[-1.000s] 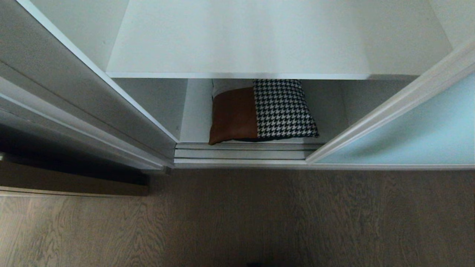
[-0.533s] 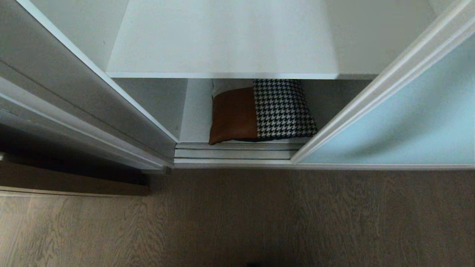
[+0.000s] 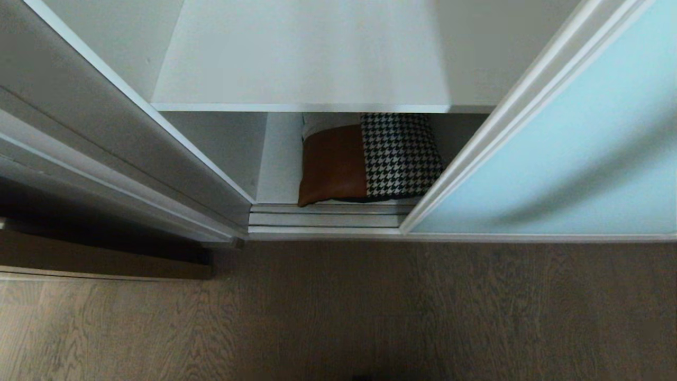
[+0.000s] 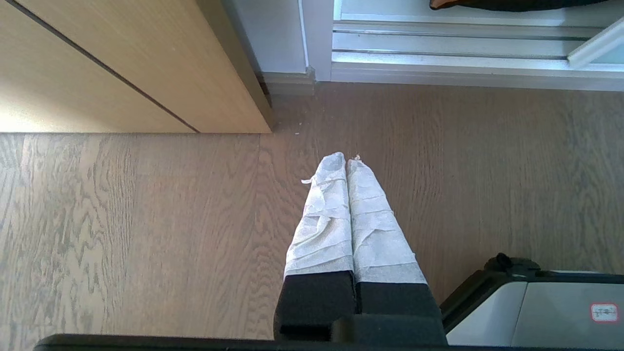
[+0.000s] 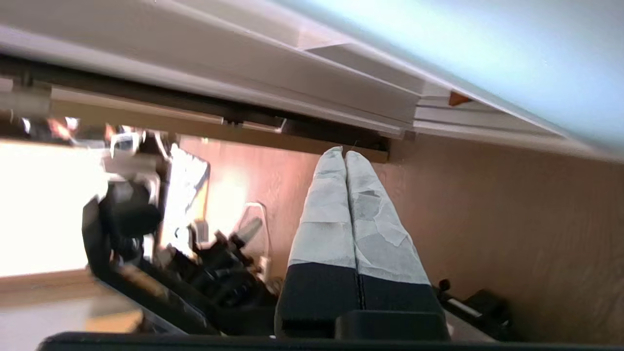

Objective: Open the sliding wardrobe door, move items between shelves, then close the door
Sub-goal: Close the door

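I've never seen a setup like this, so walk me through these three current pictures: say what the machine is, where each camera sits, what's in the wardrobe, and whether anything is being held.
This is a wheeled robot with two arms, each ending in a two-fingered gripper.

The head view looks down from the robot's head at a white wardrobe. A patchwork cushion, rust-brown and houndstooth, lies on the lower shelf; the upper shelf above it is bare. The pale blue sliding door covers the right part of the opening and hides the cushion's right edge. Neither arm shows in this view.

The other two pictures come from cameras on the wrists, behind the fingers. The left gripper, wrapped in white tape, is shut and points at the wooden floor, holding nothing. The right gripper is also shut and empty, beside the door's frame.
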Robot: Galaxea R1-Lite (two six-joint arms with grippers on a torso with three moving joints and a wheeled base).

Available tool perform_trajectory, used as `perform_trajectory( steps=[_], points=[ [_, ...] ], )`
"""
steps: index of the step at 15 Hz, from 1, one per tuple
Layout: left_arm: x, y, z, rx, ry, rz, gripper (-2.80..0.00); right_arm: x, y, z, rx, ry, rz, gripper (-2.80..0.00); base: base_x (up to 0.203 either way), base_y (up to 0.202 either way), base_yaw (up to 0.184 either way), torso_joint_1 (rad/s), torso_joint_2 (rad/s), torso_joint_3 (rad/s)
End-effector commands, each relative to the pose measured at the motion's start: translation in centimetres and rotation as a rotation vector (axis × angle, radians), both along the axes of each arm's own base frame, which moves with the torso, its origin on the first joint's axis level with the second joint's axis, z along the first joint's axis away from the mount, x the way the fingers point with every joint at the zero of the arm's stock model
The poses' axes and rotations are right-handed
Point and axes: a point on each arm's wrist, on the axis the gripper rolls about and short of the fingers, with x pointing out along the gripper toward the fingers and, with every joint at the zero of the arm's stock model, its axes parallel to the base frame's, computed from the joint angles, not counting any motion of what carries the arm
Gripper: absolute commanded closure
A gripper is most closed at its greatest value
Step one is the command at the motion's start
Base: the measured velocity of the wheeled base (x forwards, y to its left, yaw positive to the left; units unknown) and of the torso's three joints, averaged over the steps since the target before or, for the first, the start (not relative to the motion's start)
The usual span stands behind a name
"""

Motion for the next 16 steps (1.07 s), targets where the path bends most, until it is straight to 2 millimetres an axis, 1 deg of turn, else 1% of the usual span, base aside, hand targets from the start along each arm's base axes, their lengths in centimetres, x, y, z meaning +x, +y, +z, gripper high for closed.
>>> perform_trajectory(
  steps=[1, 3, 4, 6, 8, 9, 11, 13, 16],
  points=[
    [0.0, 0.0, 0.0, -0.001, 0.003, 0.000, 0.00, 1.4, -0.6, 0.5, 0.046, 0.052, -0.087, 0.00, 0.000, 0.000, 0.000, 0.000, 0.00, 0.000],
    [0.0, 0.0, 0.0, -0.001, 0.003, 0.000, 0.00, 1.8, -0.8, 1.0, 0.046, 0.022, -0.219, 0.00, 0.000, 0.000, 0.000, 0.000, 0.00, 0.000],
    [0.0, 0.0, 0.0, -0.001, 0.003, 0.000, 0.00, 1.7, -0.8, 1.1, 0.009, -0.014, -0.222, 0.00, 0.000, 0.000, 0.000, 0.000, 0.00, 0.000],
    [0.0, 0.0, 0.0, -0.001, 0.003, 0.000, 0.00, 1.1, -0.6, 1.2, -0.080, -0.094, -0.168, 0.00, 0.000, 0.000, 0.000, 0.000, 0.00, 0.000],
    [0.0, 0.0, 0.0, -0.001, 0.003, 0.000, 0.00, 0.5, -0.6, 0.9, -0.134, -0.123, -0.185, 0.00, 0.000, 0.000, 0.000, 0.000, 0.00, 0.000],
    [0.0, 0.0, 0.0, -0.001, 0.003, 0.000, 0.00, -0.4, -0.6, 0.7, -0.139, -0.145, -0.185, 0.00, 0.000, 0.000, 0.000, 0.000, 0.00, 0.000],
    [0.0, 0.0, 0.0, -0.001, 0.003, 0.000, 0.00, -2.5, -0.6, -0.4, -0.182, -0.222, -0.168, 0.00, 0.000, 0.000, 0.000, 0.000, 0.00, 0.000],
    [0.0, 0.0, 0.0, -0.001, 0.003, 0.000, 0.00, -3.5, -0.6, -1.7, -0.246, -0.278, -0.179, 0.00, 0.000, 0.000, 0.000, 0.000, 0.00, 0.000],
    [0.0, 0.0, 0.0, -0.001, 0.003, 0.000, 0.00, -4.8, -0.6, -2.1, -0.253, -0.314, -0.210, 0.00, 0.000, 0.000, 0.000, 0.000, 0.00, 0.000]
  ],
)
